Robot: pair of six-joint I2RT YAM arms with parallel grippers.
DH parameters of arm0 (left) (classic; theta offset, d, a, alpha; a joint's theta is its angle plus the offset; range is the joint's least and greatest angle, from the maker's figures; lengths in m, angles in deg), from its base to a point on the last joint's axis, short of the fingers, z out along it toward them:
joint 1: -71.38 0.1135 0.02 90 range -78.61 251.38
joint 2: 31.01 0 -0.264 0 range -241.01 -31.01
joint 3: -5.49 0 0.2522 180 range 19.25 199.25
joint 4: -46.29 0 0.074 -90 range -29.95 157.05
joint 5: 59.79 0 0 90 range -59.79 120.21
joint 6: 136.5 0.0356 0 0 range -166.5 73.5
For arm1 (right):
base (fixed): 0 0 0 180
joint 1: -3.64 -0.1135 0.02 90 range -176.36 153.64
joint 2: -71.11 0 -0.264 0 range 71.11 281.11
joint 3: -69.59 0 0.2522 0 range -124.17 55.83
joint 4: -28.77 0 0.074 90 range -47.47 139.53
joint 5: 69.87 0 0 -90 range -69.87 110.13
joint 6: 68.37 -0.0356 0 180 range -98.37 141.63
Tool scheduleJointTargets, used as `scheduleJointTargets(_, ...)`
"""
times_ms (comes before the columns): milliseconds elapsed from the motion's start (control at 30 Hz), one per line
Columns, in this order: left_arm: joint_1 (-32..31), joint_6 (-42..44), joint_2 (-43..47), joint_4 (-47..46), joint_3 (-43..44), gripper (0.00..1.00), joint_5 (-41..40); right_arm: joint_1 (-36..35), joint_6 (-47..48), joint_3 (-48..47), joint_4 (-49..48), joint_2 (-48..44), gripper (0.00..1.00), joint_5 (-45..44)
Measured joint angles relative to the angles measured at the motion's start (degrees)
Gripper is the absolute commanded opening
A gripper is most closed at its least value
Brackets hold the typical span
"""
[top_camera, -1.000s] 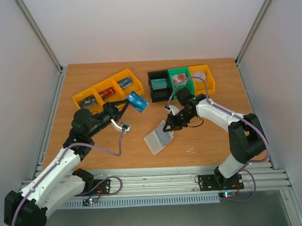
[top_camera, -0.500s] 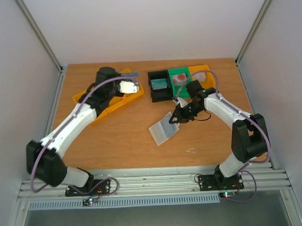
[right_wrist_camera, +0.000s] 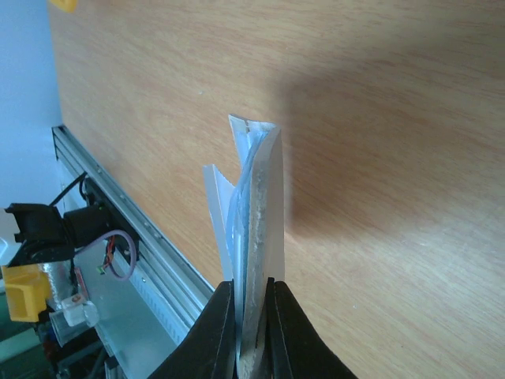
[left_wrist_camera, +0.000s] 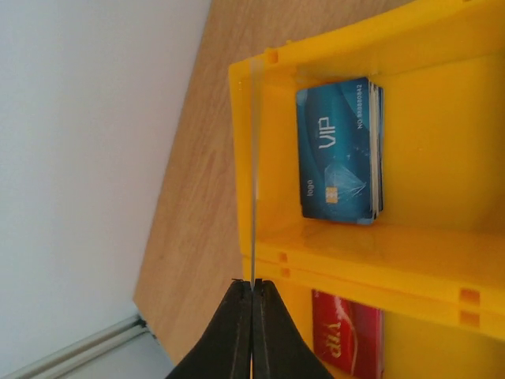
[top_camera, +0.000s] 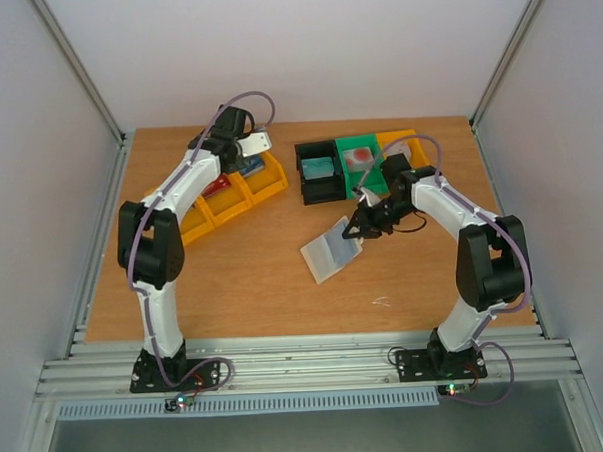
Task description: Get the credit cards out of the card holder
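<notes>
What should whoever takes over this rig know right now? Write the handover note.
Left gripper: shut on one credit card, seen edge-on, poised at the end of the yellow bin. Blue VIP cards already lie stacked in that end compartment.
Right gripper: shut on one edge of the card holder, holding it tilted over the table.
Done: at least this one card is out.
Left: release the card into the bin, then check the holder. Whether more cards remain inside cannot be told.
</notes>
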Motion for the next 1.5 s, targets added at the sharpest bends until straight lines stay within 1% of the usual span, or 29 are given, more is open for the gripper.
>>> scheduleJointTargets(200, -0.37, -6.12, -6.14, 2.19, 5.6, 0.0, -0.35, 2.43, 0.24, 0.0, 0.55, -0.02, 0.01, 0.87)
scheduleJointTargets(367, -0.5, -9.22, -7.28, 2.78, 6.34, 0.0, -0.55, 3.21, 0.28, 0.0, 0.57, -0.02, 0.01, 1.25)
scheduleJointTargets(600, -0.5, -9.64, -8.2, 2.67, 6.29, 0.0, -1.88, 3.63, 0.35, 0.0, 0.59, -0.02, 0.01, 1.29)
scheduleJointTargets(900, -0.5, -9.51, -14.73, 2.45, 7.61, 0.0, -3.39, 3.87, 0.35, 0.0, 0.61, -0.09, 0.01, 1.27)
scheduleJointTargets(1200, -0.5, -7.67, -16.83, -1.46, 8.26, 0.01, -7.78, 3.89, 0.2, 0.0, 0.5, -0.35, 0.01, 1.31)
scheduleJointTargets(1233, -0.48, -7.41, -16.85, -1.6, 8.26, 0.07, -7.98, 3.91, 0.2, 0.0, 0.5, -0.35, 0.01, 1.31)
scheduleJointTargets(1300, -0.39, -6.95, -16.85, -1.77, 8.26, 0.27, -8.33, 4.0, 0.13, 0.0, 0.5, -0.35, 0.01, 1.29)
scheduleJointTargets(1367, -0.37, -6.58, -16.85, -2.64, 8.33, 0.43, -8.46, 4.15, -0.15, 0.0, 0.5, -0.46, 0.01, 1.29)
scheduleJointTargets(1500, -0.35, -7.13, -16.81, -4.0, 8.46, 0.48, -8.26, 4.26, -0.42, -0.04, 0.52, -1.07, 0.01, 1.27)
